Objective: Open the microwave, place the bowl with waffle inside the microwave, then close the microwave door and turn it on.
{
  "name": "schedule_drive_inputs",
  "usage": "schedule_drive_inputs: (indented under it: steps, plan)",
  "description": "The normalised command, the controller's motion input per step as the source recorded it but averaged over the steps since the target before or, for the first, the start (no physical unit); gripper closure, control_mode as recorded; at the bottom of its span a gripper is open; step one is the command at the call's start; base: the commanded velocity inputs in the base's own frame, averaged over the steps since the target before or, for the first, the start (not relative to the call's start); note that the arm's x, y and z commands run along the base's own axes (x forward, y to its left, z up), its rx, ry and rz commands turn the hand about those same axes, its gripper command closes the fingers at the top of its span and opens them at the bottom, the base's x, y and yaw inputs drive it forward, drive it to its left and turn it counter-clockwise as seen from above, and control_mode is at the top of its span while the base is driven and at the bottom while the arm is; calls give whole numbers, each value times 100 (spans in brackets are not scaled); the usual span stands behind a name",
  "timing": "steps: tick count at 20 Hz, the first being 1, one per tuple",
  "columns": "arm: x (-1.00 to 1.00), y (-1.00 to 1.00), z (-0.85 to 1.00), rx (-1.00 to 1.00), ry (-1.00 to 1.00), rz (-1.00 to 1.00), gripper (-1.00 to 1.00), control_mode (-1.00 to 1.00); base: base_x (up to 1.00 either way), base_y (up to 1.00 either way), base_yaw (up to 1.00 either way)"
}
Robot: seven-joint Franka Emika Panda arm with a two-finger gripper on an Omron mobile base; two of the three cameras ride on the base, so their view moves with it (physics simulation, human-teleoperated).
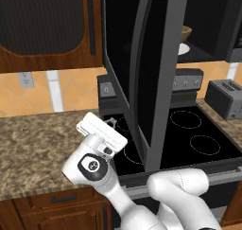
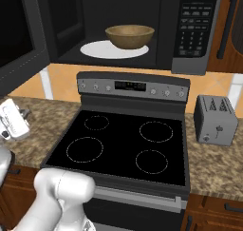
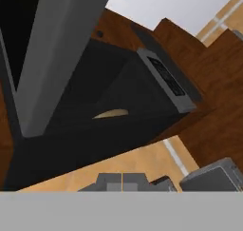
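The gripper [image 1: 111, 123] hung low over the granite table [image 1: 33, 139] just left of the stove [image 2: 128, 149], its jaws pressed together and holding nothing. The hand pointed up toward the microwave [image 2: 118, 25], which sat above the stove with its cavity exposed.

The microwave door [image 1: 156, 77] stood swung wide open, its edge jutting out over the stove, close beside the gripper. Inside, the bowl [image 2: 129, 36] rested on the white turntable plate [image 2: 95, 49], toward its right side. The bowl was shallow, round, tan-brown and wood-like. From the right base view its rim hid whatever lay within, so the waffle could not be made out. From below, in the hand view, only a pale sliver of the bowl's rim showed in the dark cavity.

Judging by this, the placing seemed done and closing the door came next. The risk lay in the push: the closed jaws could slide off the door's smooth face or catch its edge, leaving it ajar. The arm's elbow sat near the door's swing path and might block it. A small grey toaster [image 2: 216, 120] stood well apart on the right.
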Motion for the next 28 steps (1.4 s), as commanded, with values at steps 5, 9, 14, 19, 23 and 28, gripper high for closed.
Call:
schedule_drive_inputs:
  steps: [5,9,14,19,23,28]
  plan:
    - [-24,83,14,-2,-33,0,100,-100,0,0,0]
    - [-32,45,54,0,-42,0,100,-100,0,0,0]
    - [-25,-8,78,3,-42,0,100,-100,0,0,0]
    - [-5,-84,60,23,-23,-5,100,-100,0,0,0]
    - [0,-100,62,35,-5,0,100,-100,0,0,0]
    - [0,-100,64,39,-5,0,100,-100,0,0,0]
